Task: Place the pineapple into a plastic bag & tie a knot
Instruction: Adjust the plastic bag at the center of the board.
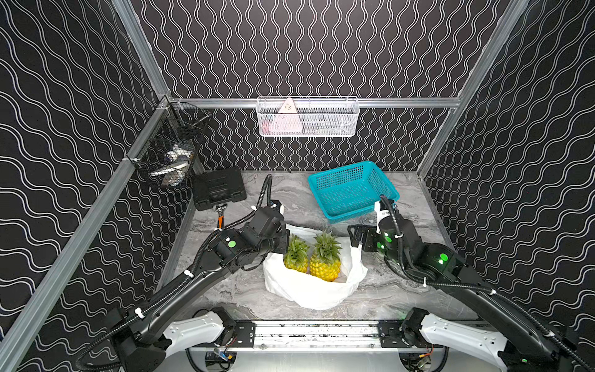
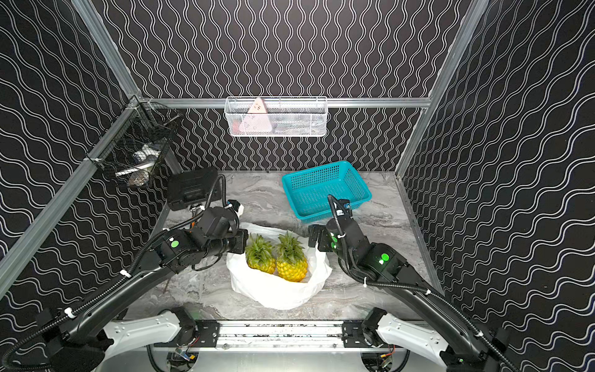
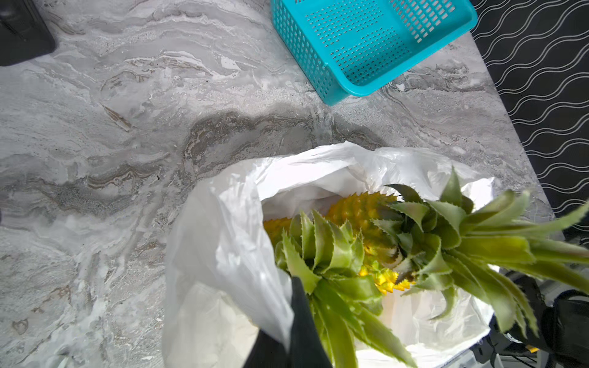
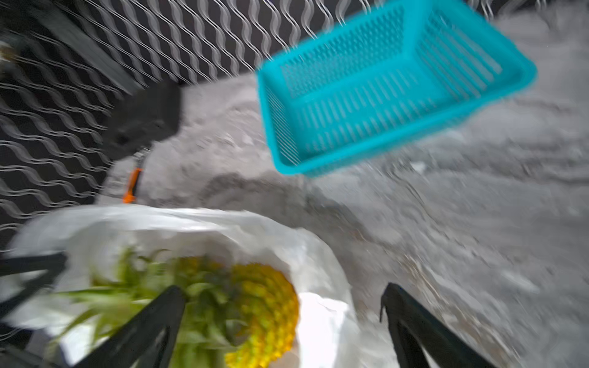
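Near-centre on the bench (image 1: 244, 290), plastic bag (image 1: 309, 293) sits open w/ two pineapples (image 1: 325, 265) inside, crowns pointing far, left claw (image 3: 295, 286) pinched shut on its left rim, right claw (image 4: 283, 288) spread wide & empty at its right rim; teal basket (image 1: 351, 193) far right, black case (image 1: 219, 188) far left.

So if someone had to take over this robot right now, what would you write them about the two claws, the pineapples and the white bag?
Left gripper: shut, pinching the rim of the plastic bag on its own side.
Right gripper: open and holding nothing, above the bag's opposite rim; its wrist view is blurred.
Pineapples: both lie inside the bag on the table, leafy crowns poking out of the open mouth.
Done: the fruit is bagged.
To do: gather the bag's handles and tie the knot; no knot yet.
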Action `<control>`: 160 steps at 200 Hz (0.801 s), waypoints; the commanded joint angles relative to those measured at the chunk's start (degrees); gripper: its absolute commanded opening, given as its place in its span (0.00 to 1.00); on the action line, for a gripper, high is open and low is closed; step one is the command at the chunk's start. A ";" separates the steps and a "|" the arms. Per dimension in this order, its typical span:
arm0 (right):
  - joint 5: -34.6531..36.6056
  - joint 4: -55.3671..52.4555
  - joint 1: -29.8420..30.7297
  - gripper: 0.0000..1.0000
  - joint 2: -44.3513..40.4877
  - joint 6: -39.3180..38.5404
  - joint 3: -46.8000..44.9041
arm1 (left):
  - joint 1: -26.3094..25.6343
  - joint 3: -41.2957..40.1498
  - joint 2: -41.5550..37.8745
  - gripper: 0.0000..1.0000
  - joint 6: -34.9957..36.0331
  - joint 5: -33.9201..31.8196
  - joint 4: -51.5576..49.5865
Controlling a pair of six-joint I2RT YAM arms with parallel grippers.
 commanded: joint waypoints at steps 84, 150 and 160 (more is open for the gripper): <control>-12.95 2.58 -4.65 0.18 12.20 2.94 -5.17 | 0.05 2.12 -0.71 0.00 0.74 -4.58 -2.53; -21.29 5.68 -4.35 0.00 -0.20 -7.79 9.15 | 0.05 15.86 -3.75 0.00 8.56 2.49 2.20; -27.11 9.75 -3.81 0.00 -0.98 -7.16 8.05 | 0.05 14.51 -4.50 0.00 7.99 5.91 4.17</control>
